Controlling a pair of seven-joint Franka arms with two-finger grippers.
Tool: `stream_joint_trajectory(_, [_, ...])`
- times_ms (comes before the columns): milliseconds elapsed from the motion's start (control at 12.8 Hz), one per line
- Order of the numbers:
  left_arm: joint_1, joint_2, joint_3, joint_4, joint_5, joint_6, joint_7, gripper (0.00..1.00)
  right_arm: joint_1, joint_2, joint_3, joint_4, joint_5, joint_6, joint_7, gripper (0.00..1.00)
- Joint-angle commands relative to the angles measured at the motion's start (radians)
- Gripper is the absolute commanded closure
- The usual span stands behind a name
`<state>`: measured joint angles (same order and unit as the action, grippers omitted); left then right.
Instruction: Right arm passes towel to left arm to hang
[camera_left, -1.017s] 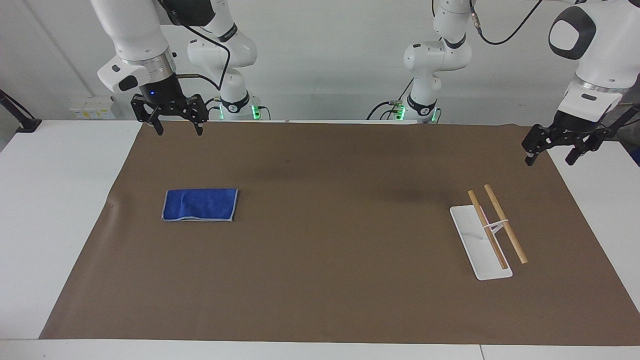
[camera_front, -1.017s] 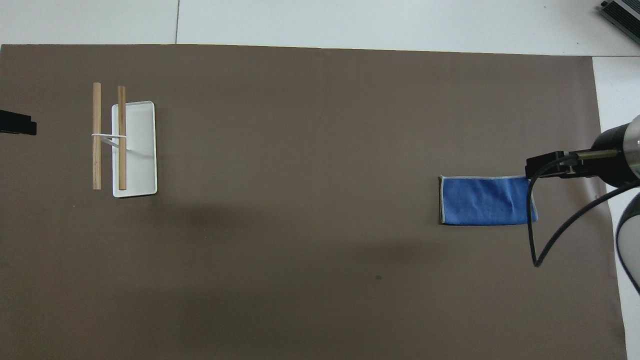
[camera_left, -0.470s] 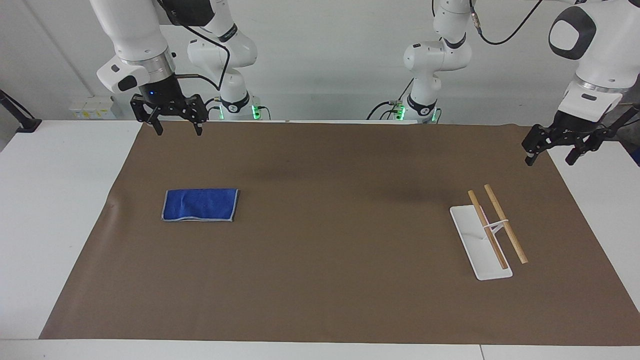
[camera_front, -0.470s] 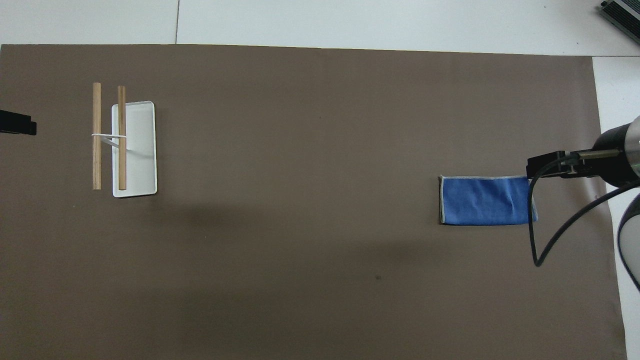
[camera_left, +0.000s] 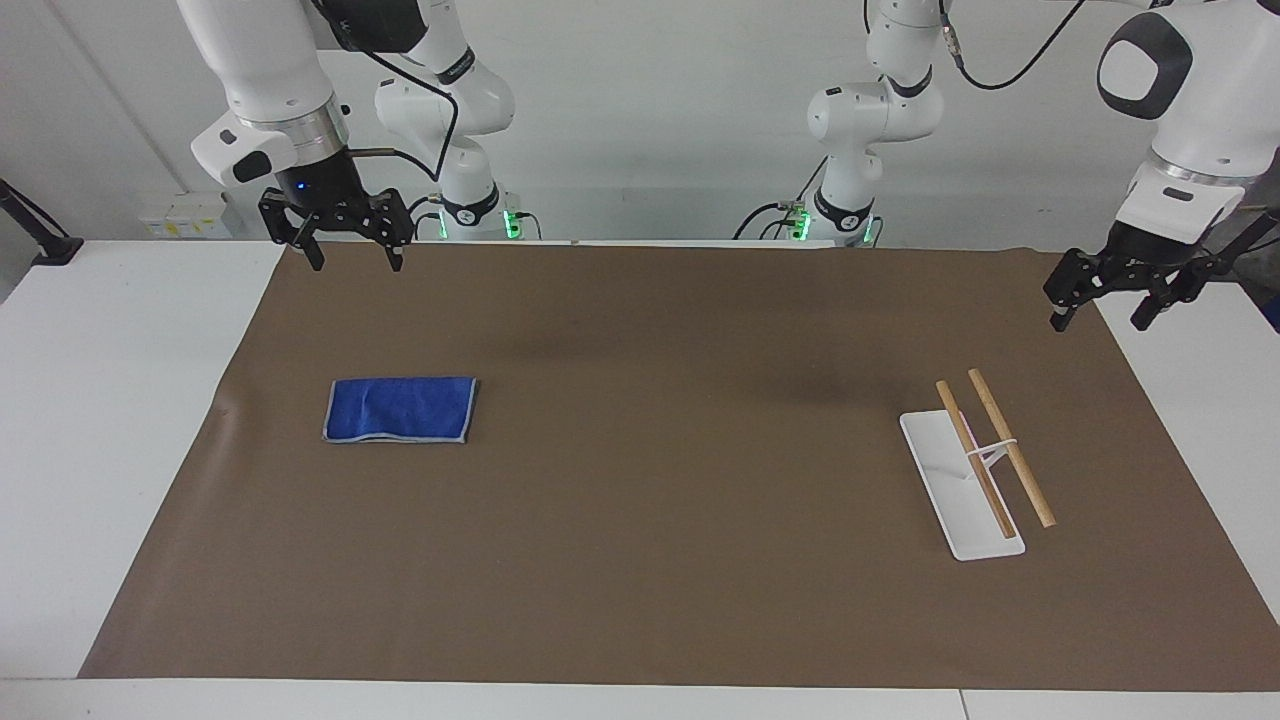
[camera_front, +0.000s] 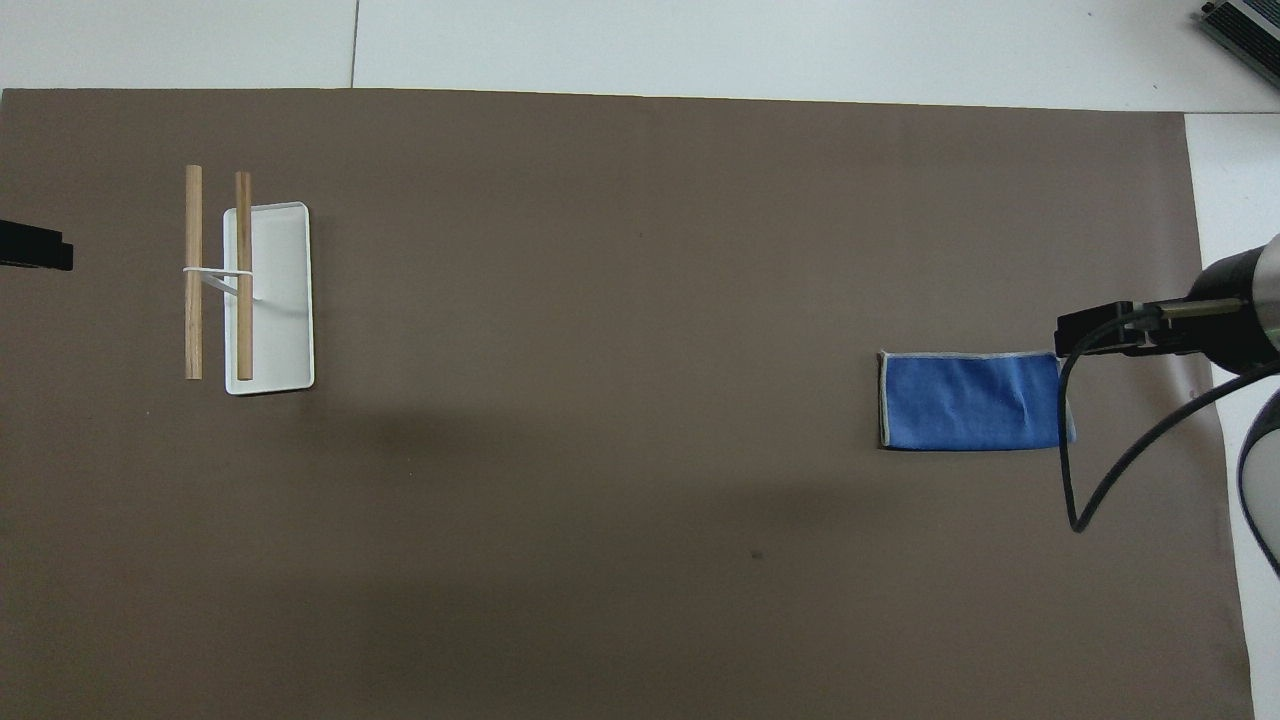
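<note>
The towel (camera_left: 400, 410), a folded royal-blue cloth with a grey edge, lies flat on the brown mat (camera_left: 640, 560) toward the right arm's end of the table, and nothing touches it (camera_front: 970, 402). My right gripper (camera_left: 357, 262) hangs open and empty in the air over the mat near the towel's outer end, clear of the towel. A black cable loops from the right arm's wrist (camera_front: 1230, 310). My left gripper (camera_left: 1098, 318) waits open and empty above the mat's edge at the left arm's end.
A small rack with a white base (camera_left: 950, 490) and two wooden bars (camera_left: 1010, 450) stands on the mat near the left arm's end (camera_front: 280, 300). White tabletop (camera_left: 120, 400) borders the mat on each side.
The right gripper has barely moved. The towel, the rack and the left arm have not moved.
</note>
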<state>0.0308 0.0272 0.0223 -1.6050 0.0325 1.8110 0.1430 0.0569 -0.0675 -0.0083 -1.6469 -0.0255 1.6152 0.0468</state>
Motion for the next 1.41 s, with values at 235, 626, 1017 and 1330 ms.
stream_joint_trajectory(235, [0.0,-0.03,0.002,-0.036,-0.013,0.005,-0.007,0.0,-0.08,-0.04,-0.001,-0.186,0.016,0.219,-0.033,0.0])
stream_joint_trajectory(626, [0.0,-0.03,0.002,-0.036,-0.013,0.005,-0.007,0.0,-0.08,0.02,-0.001,-0.368,0.016,0.483,-0.044,0.0])
stream_joint_trajectory(1017, [0.0,-0.03,0.002,-0.036,-0.013,0.005,-0.007,0.0,-0.094,0.051,-0.001,-0.497,0.016,0.604,-0.044,0.0])
stream_joint_trajectory(1330, [0.0,-0.03,0.002,-0.036,-0.013,0.005,-0.007,0.0,-0.091,0.106,-0.001,-0.573,0.016,0.755,-0.033,0.0])
